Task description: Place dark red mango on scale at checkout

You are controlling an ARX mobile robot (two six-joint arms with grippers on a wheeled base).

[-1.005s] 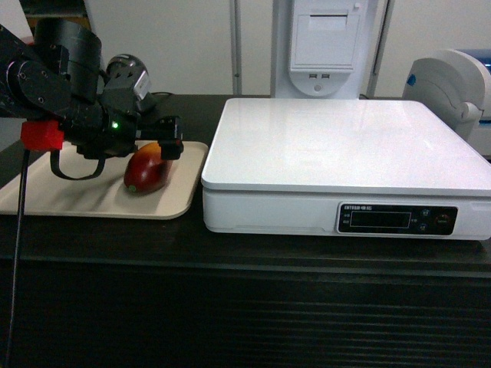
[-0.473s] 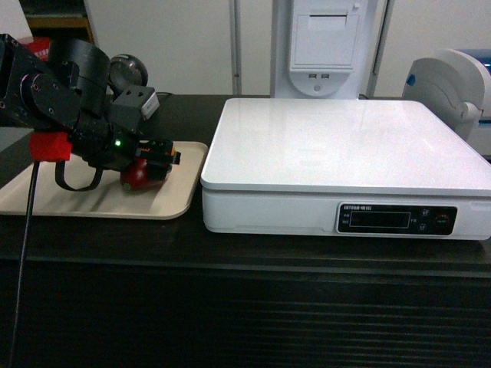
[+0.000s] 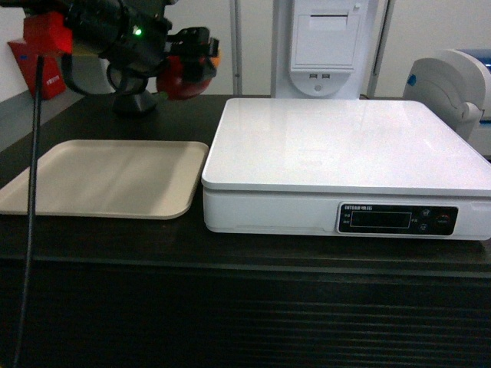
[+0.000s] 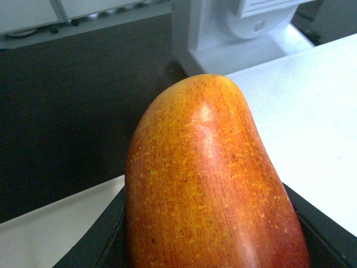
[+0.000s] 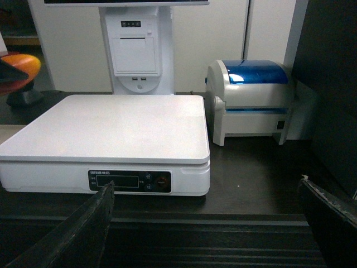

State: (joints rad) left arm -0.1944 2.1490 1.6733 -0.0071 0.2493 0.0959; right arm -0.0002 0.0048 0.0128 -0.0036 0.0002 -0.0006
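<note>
One second has taken the mango off the tray and into the air: the left gripper grasps it high above the worktop's far left part, just short of the scale's left edge. So pickup is done and only carry and set-down remain. The right gripper, low before the worktop's front edge, looks released, though only its finger edges show.

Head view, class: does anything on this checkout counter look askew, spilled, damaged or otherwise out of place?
Nothing stands out. The scale sits flat and clean, the beige tray lies flat beside it, and the left gripper holds the dark red mango in the air, intact.
</note>
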